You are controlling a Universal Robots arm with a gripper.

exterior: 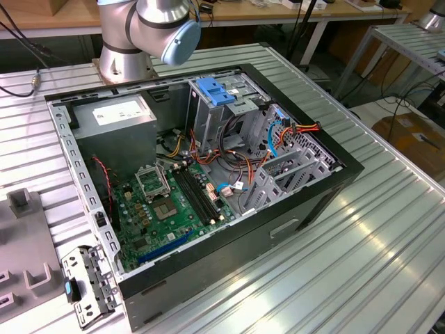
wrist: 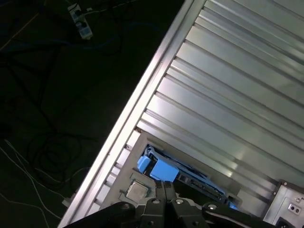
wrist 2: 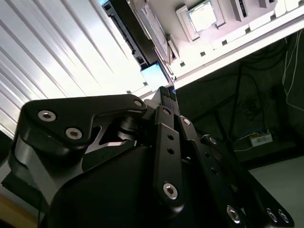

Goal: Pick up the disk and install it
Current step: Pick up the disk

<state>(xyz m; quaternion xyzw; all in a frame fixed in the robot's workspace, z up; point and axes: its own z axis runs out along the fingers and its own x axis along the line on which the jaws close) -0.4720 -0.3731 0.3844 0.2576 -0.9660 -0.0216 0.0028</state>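
Black metal claw (wrist: 164, 186) in the first wrist view, fingers drawn narrow, side by side. Well below its tips sits the disk (wrist: 164, 170): flat, dark, with a bright blue plastic rail. Ribbed, shiny aluminium tabletop (wrist: 228, 95) spreads beneath the claw. Pinching the rail? No.

The ribbed aluminium desk (exterior: 389, 229) carries an open black metal computer case (exterior: 299, 202), the arm's grey base (exterior: 122, 66), a perforated metal bracket with a blue clip (exterior: 87, 285), and, near one edge, the blue-railed dark grey disk (wrist: 164, 170).
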